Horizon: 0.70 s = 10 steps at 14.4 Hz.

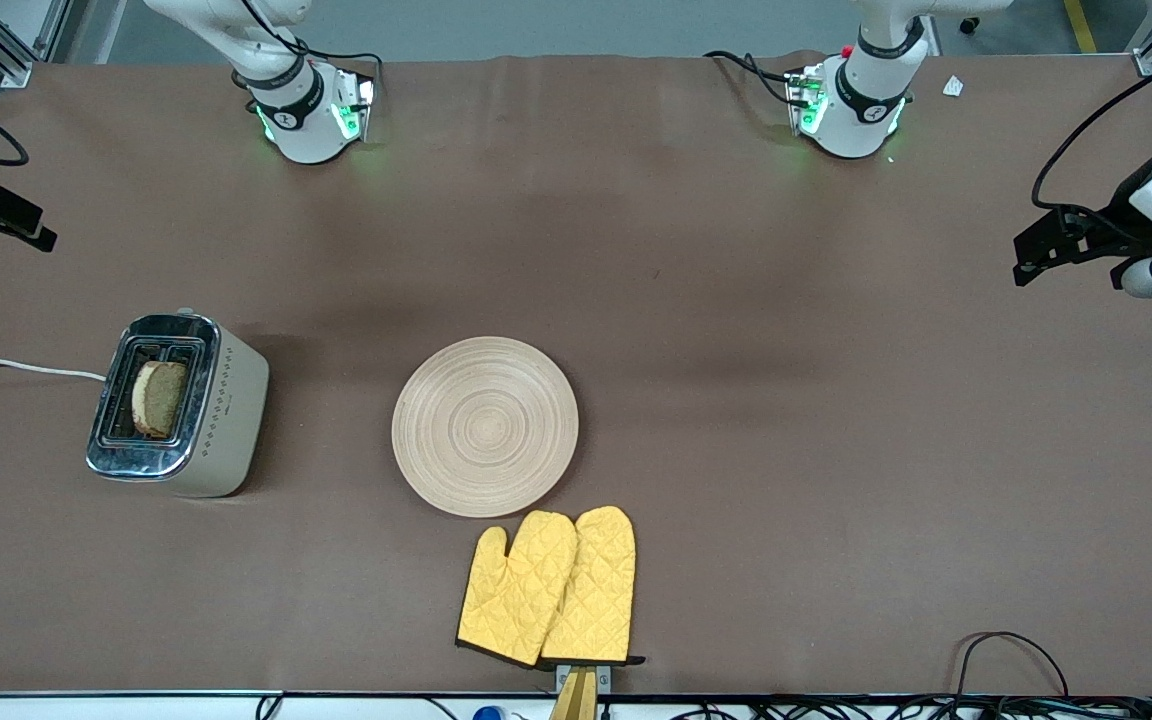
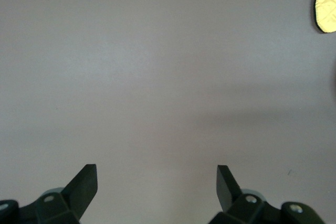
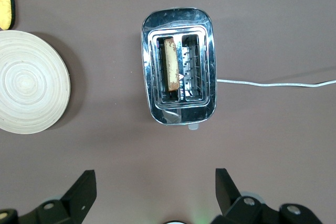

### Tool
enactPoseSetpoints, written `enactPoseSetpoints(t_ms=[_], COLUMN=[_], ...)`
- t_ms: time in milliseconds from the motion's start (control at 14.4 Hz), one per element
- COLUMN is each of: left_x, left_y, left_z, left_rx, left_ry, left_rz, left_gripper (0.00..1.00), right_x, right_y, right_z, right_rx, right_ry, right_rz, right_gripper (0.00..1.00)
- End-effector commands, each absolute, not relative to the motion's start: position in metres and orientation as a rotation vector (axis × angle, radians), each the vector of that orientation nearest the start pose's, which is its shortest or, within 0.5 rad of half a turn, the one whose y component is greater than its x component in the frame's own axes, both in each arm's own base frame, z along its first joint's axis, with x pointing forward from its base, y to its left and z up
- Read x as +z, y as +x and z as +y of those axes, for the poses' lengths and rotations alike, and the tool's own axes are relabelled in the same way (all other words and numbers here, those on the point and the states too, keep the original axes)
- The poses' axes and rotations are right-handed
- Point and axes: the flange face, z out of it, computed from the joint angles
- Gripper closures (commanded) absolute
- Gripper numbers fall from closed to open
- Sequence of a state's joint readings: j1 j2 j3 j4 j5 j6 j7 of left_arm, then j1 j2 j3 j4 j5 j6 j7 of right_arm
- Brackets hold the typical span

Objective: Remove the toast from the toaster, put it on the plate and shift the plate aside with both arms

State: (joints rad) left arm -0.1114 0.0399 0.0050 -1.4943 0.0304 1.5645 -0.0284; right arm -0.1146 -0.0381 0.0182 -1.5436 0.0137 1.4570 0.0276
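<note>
The toast [image 1: 158, 398], a brown slice, stands upright in a slot of the silver toaster [image 1: 181, 405]; it also shows in the right wrist view [image 3: 170, 71]. The round light-wood plate [image 1: 485, 426] lies bare at mid-table and shows in the right wrist view [image 3: 26, 90]. My right gripper [image 1: 26, 232] hangs in the air at the right arm's end of the table, open and empty [image 3: 156, 184], apart from the toaster [image 3: 178, 66]. My left gripper [image 1: 1036, 255] hangs at the left arm's end, open and empty [image 2: 157, 182] over bare table.
Two yellow quilted oven mitts [image 1: 551, 588] lie side by side, nearer to the front camera than the plate; one edge shows in the left wrist view [image 2: 326, 1]. The toaster's white cord [image 1: 16, 367] runs off the table's end. Cables [image 1: 1011, 660] lie by the front edge.
</note>
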Motion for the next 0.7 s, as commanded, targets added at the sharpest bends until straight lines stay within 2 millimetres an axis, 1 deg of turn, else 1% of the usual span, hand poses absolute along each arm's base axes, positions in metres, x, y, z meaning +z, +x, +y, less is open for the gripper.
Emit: enactPoseSetpoints(t_ms=[0, 348, 418, 488, 557, 627], left_x=[0.641, 0.64, 0.64, 0.64, 0.639, 0.639], left_y=[0.563, 0.566, 0.566, 0.565, 0.565, 0.565], left_z=[-0.059, -0.058, -0.058, -0.059, -0.059, -0.059], left_rx=[-0.029, -0.03, -0.03, -0.03, -0.028, -0.028], left_ry=[-3.09, -3.089, -3.087, -3.087, -3.087, -3.087], left_rz=[0.125, 0.108, 0.106, 0.11, 0.108, 0.106], left_gripper=[0.0, 0.0, 0.0, 0.0, 0.0, 0.0], right_x=[0.648, 0.648, 0.646, 0.642, 0.634, 0.621], right_y=[0.522, 0.523, 0.525, 0.527, 0.533, 0.544], right_z=[-0.049, -0.048, -0.047, -0.047, -0.048, -0.048], right_rx=[0.079, 0.075, 0.082, 0.084, 0.09, 0.09], right_ry=[-3.105, -3.106, -3.106, -3.107, -3.106, -3.106], right_rz=[0.18, 0.173, 0.168, 0.138, 0.107, 0.099], right_gripper=[0.0, 0.0, 0.0, 0.0, 0.0, 0.0])
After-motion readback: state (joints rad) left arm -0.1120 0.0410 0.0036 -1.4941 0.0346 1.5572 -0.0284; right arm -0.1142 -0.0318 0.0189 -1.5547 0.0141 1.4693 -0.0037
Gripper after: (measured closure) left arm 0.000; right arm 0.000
